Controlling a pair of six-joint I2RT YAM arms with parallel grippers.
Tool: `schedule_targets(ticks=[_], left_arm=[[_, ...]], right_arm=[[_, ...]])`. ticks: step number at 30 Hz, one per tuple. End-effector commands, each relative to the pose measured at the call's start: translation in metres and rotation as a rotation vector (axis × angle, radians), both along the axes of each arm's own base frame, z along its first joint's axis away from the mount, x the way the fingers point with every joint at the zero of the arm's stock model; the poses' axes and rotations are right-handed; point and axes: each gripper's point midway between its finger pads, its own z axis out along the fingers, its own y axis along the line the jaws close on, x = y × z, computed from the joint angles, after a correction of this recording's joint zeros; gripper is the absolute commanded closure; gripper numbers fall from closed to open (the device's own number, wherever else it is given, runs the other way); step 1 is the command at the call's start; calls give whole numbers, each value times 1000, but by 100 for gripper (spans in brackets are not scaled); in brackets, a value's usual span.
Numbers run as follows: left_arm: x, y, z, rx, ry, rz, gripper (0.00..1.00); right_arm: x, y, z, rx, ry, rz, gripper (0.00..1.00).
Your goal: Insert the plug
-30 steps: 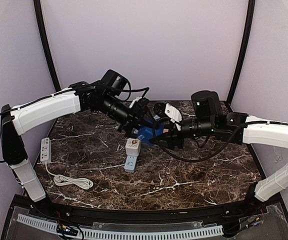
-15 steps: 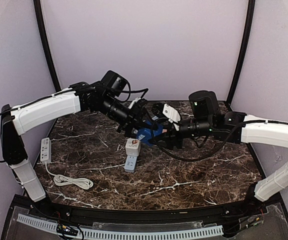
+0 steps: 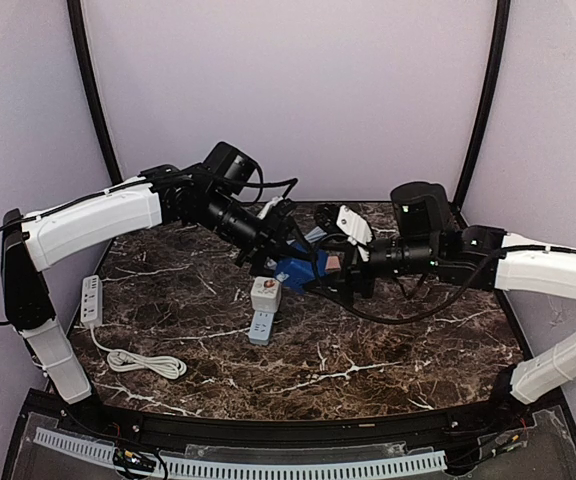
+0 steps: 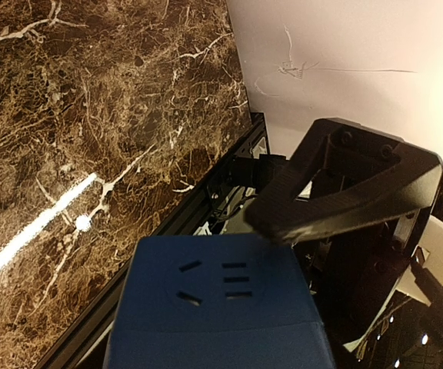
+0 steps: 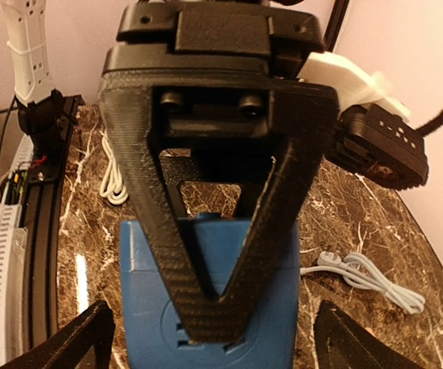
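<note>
A blue socket block [image 3: 293, 268] hangs above the middle of the marble table [image 3: 388, 350], and my left gripper [image 3: 284, 256] is shut on it. In the left wrist view its face [image 4: 218, 280] shows the slot holes. In the right wrist view one V-shaped finger [image 5: 206, 231] of the left gripper lies across the block [image 5: 279, 261]. My right gripper [image 3: 334, 266] stands open just right of the block, with its fingertips [image 5: 91, 338] spread wide on either side. A white plug [image 5: 328, 260] on a white cord lies on the table. It is partly hidden in the top view.
A white power strip [image 3: 91, 298] with a coiled cord [image 3: 148, 362] lies at the left. A white adapter with a red button [image 3: 265, 293] sits on a small grey strip [image 3: 260, 326] below the block. A black rail [image 3: 268, 430] runs along the near edge.
My right gripper has opened off the blue block and drawn back slightly to the right. The block stays in my left gripper, which has barely moved.
</note>
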Motion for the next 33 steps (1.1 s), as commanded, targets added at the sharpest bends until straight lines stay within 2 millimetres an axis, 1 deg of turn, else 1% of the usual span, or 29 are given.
schedule_targets(ticks=[1, 4, 6, 10, 13, 17, 19, 23, 28, 33], left_arm=[[-3, 8, 15, -15, -32, 7, 99], [-1, 14, 16, -7, -38, 17, 99], [0, 17, 18, -8, -41, 23, 99], [0, 24, 17, 14, -42, 37, 99], [0, 27, 16, 24, -48, 43, 99], [-2, 33, 13, 44, -54, 53, 99], [-3, 36, 9, 65, -48, 62, 99], [-3, 47, -4, 146, -50, 76, 99], [-5, 69, -33, 299, -47, 102, 99], [-3, 90, -54, 430, -77, 113, 99]], right_arm=[[-20, -19, 7, 29, 19, 4, 6], [-35, -33, 5, 42, 42, 27, 4], [-39, -42, 3, 42, 57, 9, 3], [-44, -56, -8, 27, 99, -30, 1], [-40, -63, -14, 17, 137, -91, 1], [-31, -67, -25, -32, 181, -164, 1], [-26, -67, -27, -53, 190, -193, 1], [-18, -67, -28, -57, 200, -240, 2], [-7, -70, -31, -43, 230, -324, 1], [-3, -72, -32, -31, 279, -380, 1]])
